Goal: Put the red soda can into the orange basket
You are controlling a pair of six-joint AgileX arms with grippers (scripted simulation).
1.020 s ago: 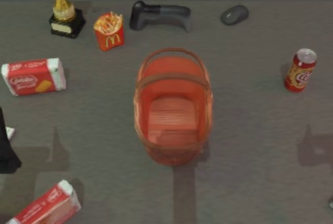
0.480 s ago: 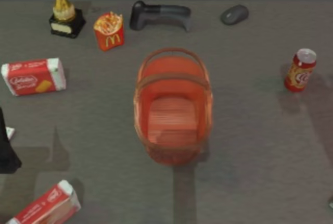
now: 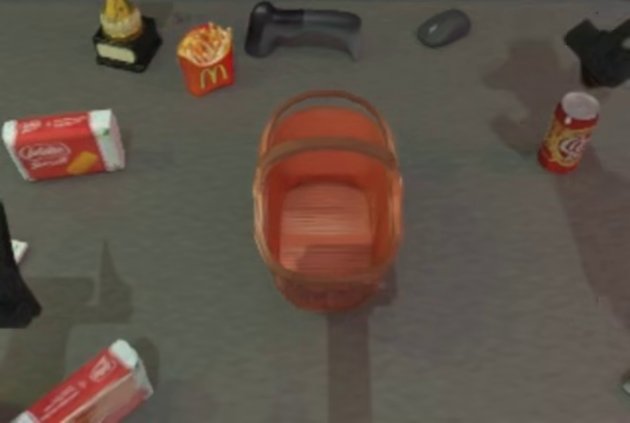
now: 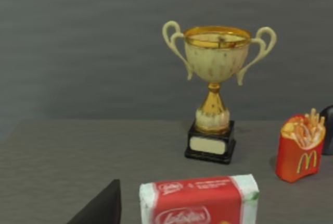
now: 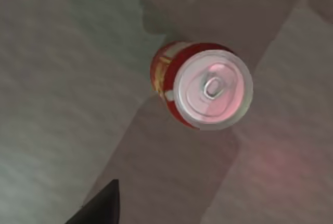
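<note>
The red soda can (image 3: 568, 133) stands upright at the table's right side, well right of the orange basket (image 3: 325, 290). The basket sits in the middle with its arched handle across it and nothing inside. My right gripper (image 3: 600, 49) hangs just behind the can, high above the table. In the right wrist view the can's silver top (image 5: 213, 88) lies straight below, and one dark fingertip (image 5: 106, 203) shows well off to the side, so the gripper is open. My left gripper (image 3: 10, 290) stays parked at the left edge, open and holding nothing.
A trophy (image 3: 118, 10), a red fries carton (image 3: 206, 59), a black scanner (image 3: 295, 28) and a grey mouse (image 3: 443, 27) line the back. Two red-white biscuit packs lie at the left (image 3: 64, 145) and front left (image 3: 89, 389).
My right gripper has come into view at the back right, and its shadow has swept up the table to behind the can. The can, the basket and the left arm have not moved.
</note>
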